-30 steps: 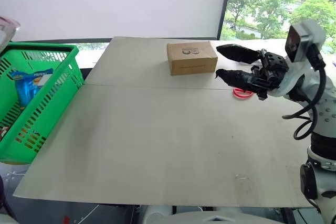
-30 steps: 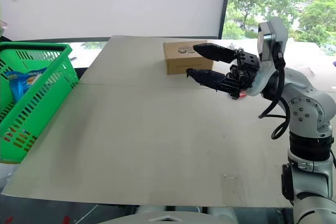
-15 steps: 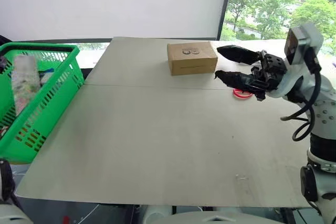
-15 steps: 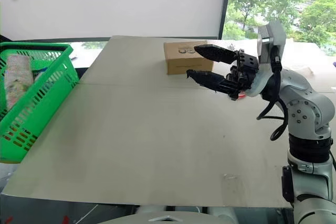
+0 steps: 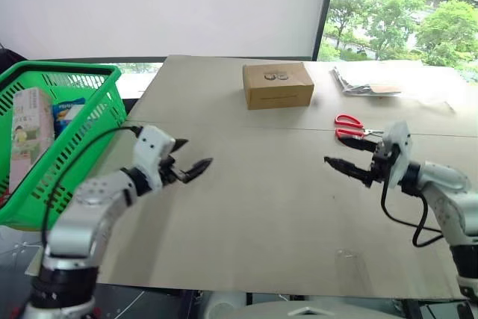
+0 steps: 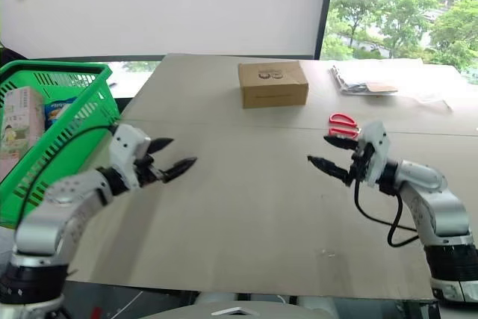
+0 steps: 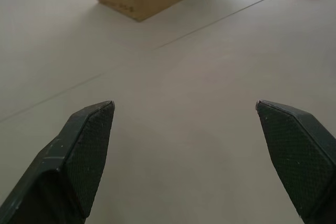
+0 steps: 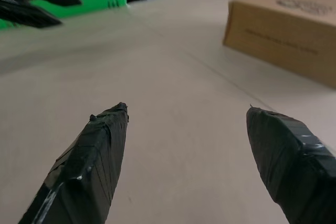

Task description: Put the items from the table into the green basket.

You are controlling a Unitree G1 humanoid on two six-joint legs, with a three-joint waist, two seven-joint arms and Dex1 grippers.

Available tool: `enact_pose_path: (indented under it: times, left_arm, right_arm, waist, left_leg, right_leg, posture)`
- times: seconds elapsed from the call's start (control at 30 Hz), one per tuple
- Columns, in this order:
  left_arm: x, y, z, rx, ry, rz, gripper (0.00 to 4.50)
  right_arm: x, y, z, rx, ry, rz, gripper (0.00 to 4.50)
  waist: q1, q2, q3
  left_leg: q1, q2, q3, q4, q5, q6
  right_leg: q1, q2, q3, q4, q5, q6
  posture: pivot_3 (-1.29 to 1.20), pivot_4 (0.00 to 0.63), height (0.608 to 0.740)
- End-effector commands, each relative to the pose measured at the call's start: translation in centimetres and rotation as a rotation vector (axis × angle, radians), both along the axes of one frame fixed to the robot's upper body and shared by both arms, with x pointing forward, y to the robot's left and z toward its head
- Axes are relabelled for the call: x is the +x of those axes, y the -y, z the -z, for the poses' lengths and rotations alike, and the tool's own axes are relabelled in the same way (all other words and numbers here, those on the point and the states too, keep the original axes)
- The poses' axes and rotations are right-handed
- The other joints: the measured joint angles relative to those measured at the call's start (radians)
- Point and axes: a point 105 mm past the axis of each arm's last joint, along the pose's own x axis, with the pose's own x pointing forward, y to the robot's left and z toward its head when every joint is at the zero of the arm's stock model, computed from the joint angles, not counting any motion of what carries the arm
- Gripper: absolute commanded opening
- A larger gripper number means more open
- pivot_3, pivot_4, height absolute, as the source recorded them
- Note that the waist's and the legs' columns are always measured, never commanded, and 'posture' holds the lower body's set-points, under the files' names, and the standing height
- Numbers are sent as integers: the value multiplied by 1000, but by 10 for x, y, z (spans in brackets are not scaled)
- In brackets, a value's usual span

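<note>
brown box (image 5: 278,85), red scissors (image 5: 352,127), papers (image 5: 364,82)

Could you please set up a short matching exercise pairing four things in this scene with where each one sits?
Things:
1. carton pack
2. cardboard box
3. red scissors
4. left gripper

Places:
A. flat on the table, just beyond the right gripper
B. on the far panel of the table, behind the seam
C. standing inside the green basket
D. open and empty above the table, near the basket

Pairs: 1-C, 2-B, 3-A, 4-D
</note>
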Motion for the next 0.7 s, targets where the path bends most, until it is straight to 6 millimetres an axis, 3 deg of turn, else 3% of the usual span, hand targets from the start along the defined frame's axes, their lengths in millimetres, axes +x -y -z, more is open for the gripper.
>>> enact_pose_path:
  times: [0.03,0.13,0.23,0.47,0.7]
  left_arm:
    - [-11,26,16,-31,-8,48,4439]
    - [-9,24,31,-14,-21,34,4439]
    - [-9,24,36,-12,-24,38,4439]
    - [-14,18,48,-9,-62,57,4439]
    - [-13,24,54,-10,-78,99,4439]
  right_arm:
    - [2,19,7,-70,117,107,3826]
    - [-5,33,17,-75,100,176,3826]
    - [-14,45,26,-88,85,229,3826]
    - [-32,49,42,-107,48,267,3826]
    - [-37,55,44,-100,43,310,3826]
  waist:
    - [2,6,-3]
    - [2,8,-1]
    - [1,8,-2]
    - [-11,8,-2]
    - [-18,9,-2]
  left_leg:
    - [2,0,0,0,0,0]
    - [14,0,2,0,0,0]
    - [16,0,2,1,0,0]
    - [16,3,5,0,0,0]
    - [18,5,10,0,0,0]
  right_leg:
    - [2,1,0,-1,0,0]
    - [14,4,2,-2,-3,-3]
    - [15,12,3,-2,-5,0]
    - [15,15,9,-3,-3,-3]
    - [14,16,12,-2,-5,1]
  posture:
    - [104,0,724]
    - [99,0,724]
    - [74,0,724]
    - [36,0,724]
    - [13,0,724]
